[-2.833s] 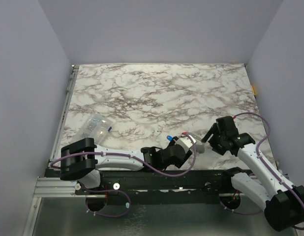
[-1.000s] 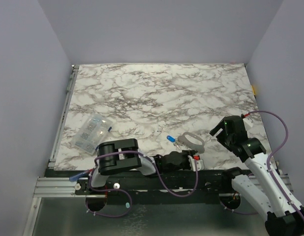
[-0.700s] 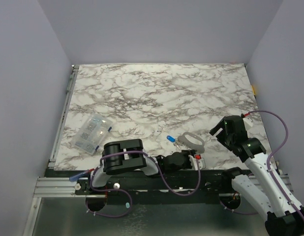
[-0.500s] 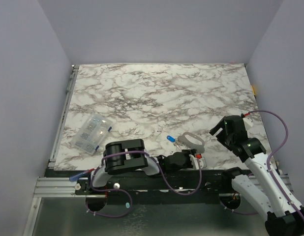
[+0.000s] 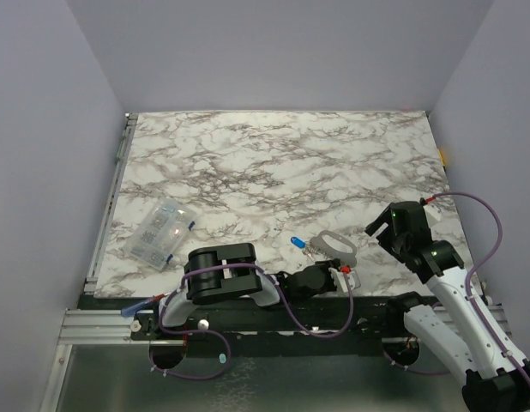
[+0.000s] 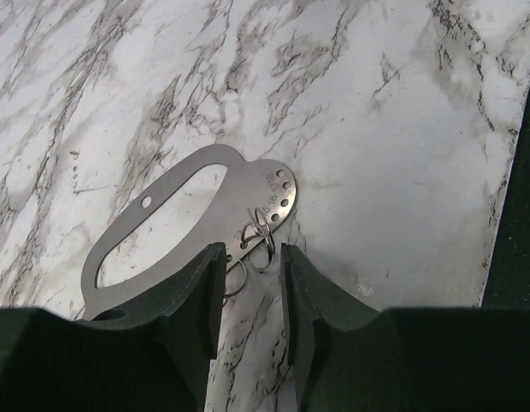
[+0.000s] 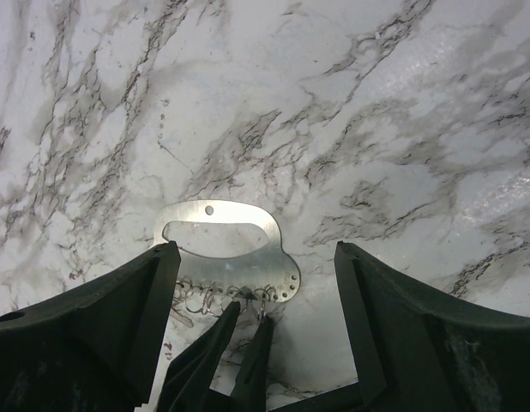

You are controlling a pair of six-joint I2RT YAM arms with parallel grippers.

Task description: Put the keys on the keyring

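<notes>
Top external view: the flat pale grey metal keyring (image 5: 334, 245) lies on the marble-patterned tabletop (image 5: 274, 163) near its front edge. The tiny blue-headed key (image 5: 296, 243) lies loose just to its left, and the clear plastic packet (image 5: 158, 232) is well apart. The left gripper (image 5: 340, 274) sits at the keyring's near side, the right gripper (image 5: 376, 233) just beside its right end. The silver keys are too small to pick out here. Left wrist view: your left gripper (image 6: 252, 257) has its jaws a narrow gap apart, tips at the small wire loops (image 6: 258, 236) hanging from the row of holes in the keyring (image 6: 235, 206); it grasps nothing you can confirm. Closing here risks pinching one loop alone, which would likely drag or flip the light plate. Right wrist view: the right gripper (image 7: 256, 249) is spread wide, released, framing the keyring (image 7: 239, 262), with the left fingertips (image 7: 220, 343) between its fingers. Crowding is the hazard: either arm advancing could strike the other, or nudge the keyring away from the blue-headed key.
</notes>
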